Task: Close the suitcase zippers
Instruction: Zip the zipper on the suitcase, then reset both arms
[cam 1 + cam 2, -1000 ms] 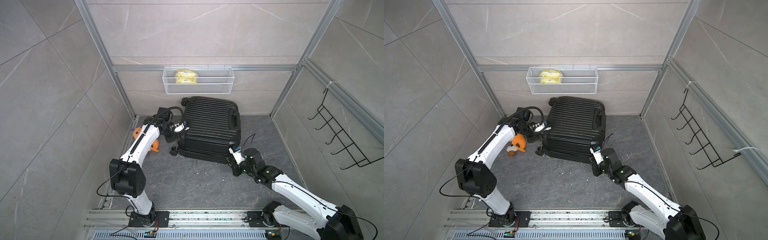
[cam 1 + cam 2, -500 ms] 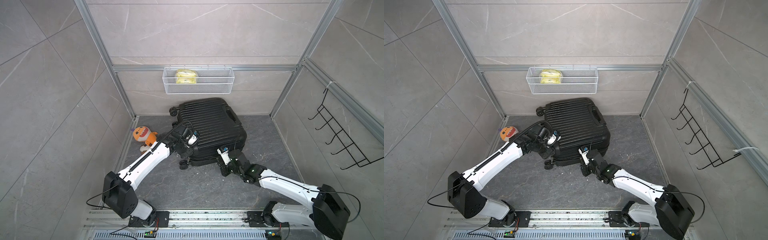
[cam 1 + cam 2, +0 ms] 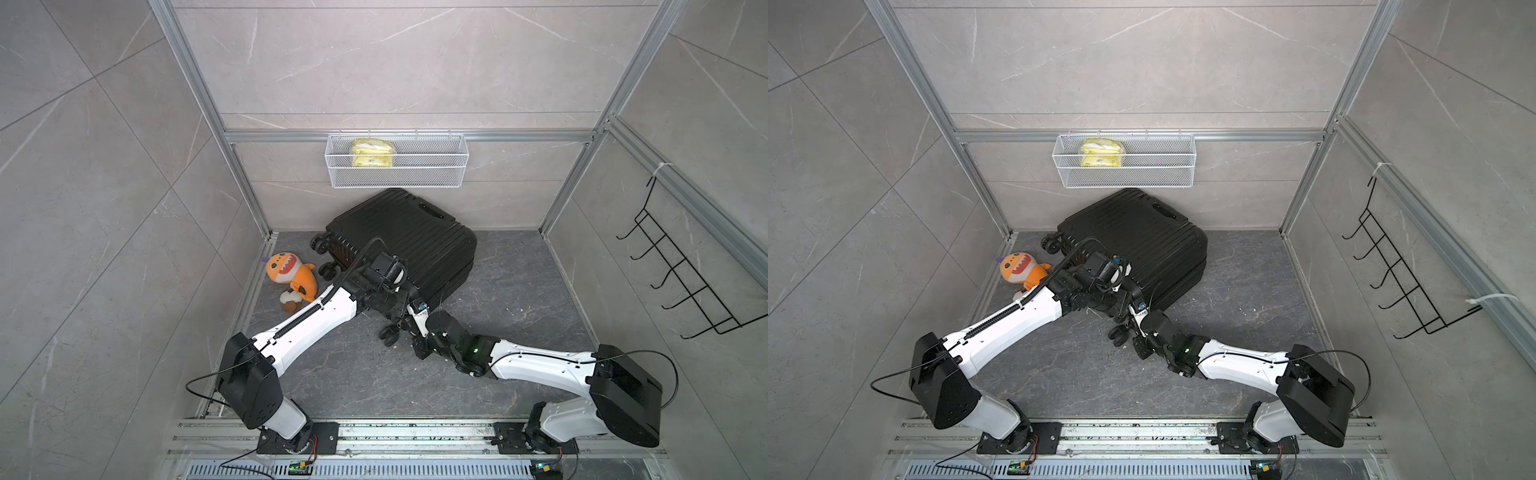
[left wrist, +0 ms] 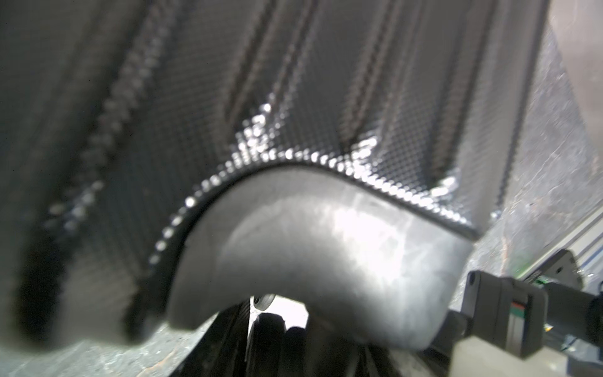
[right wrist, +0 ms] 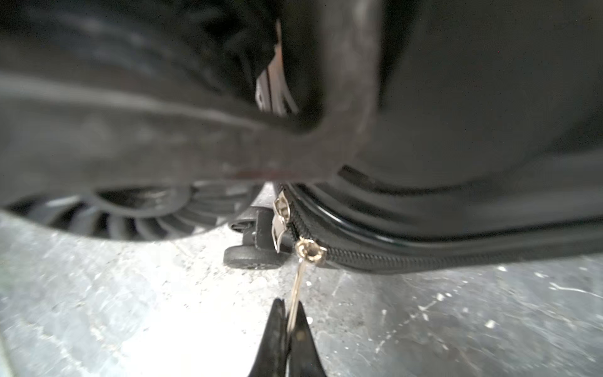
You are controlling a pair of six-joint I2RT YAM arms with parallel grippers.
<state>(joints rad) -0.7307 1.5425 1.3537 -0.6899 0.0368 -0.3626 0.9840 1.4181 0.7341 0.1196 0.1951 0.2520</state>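
The black ribbed suitcase lies flat on the floor, skewed, its wheeled end toward the left wall. My left gripper is at its near corner; in the left wrist view dark fingers flank a twin wheel under the grey wheel housing. My right gripper is shut on a thin metal pull tab hanging from a slider on the zippers. A second slider sits just beside it.
An orange plush toy lies by the left wall beside the suitcase's wheels. A white wire basket with a yellow packet hangs on the back wall. A black hook rack is on the right wall.
The suitcase has swung round, its wheeled corner drawn toward the front along with my left gripper. The right gripper followed leftward, still pinching the pull tab. The plush toy is now uncovered.
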